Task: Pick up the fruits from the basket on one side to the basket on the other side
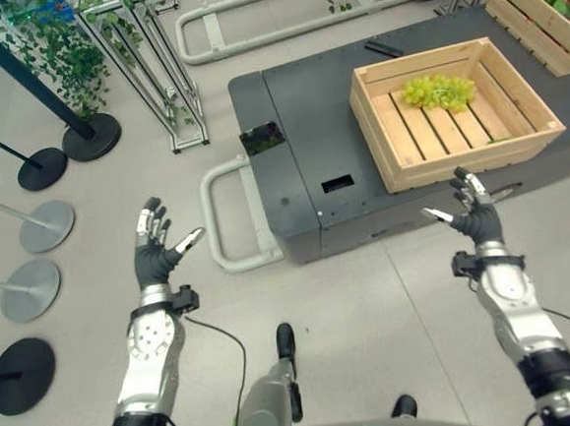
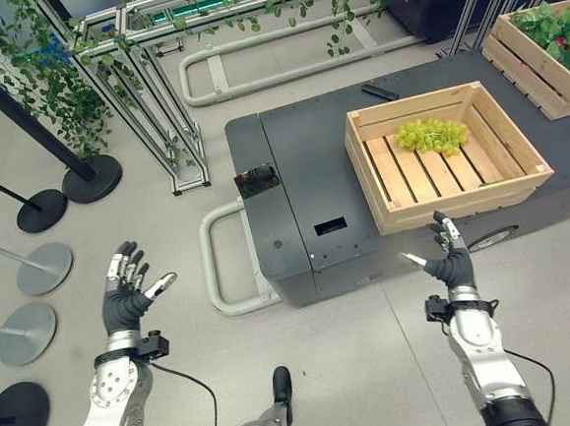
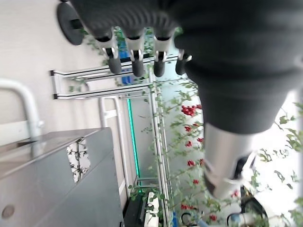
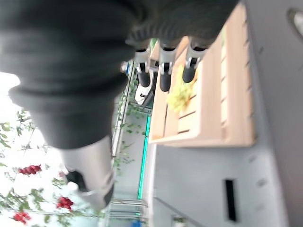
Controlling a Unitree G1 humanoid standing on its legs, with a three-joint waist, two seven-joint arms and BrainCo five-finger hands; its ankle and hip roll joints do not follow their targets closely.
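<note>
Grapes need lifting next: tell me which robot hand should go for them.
Right. The right robot hand hangs open just before the slatted wooden crate holding the green grape bunch; the left robot hand is open over bare floor, far off.

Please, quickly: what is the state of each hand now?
Left hand: open, holding nothing.
Right hand: open, holding nothing, just short of the wooden crate with green grapes.

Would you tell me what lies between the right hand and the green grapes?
The near wall of the wooden crate and its bare slats separate the right hand from the green grapes, in both eye views.
</note>
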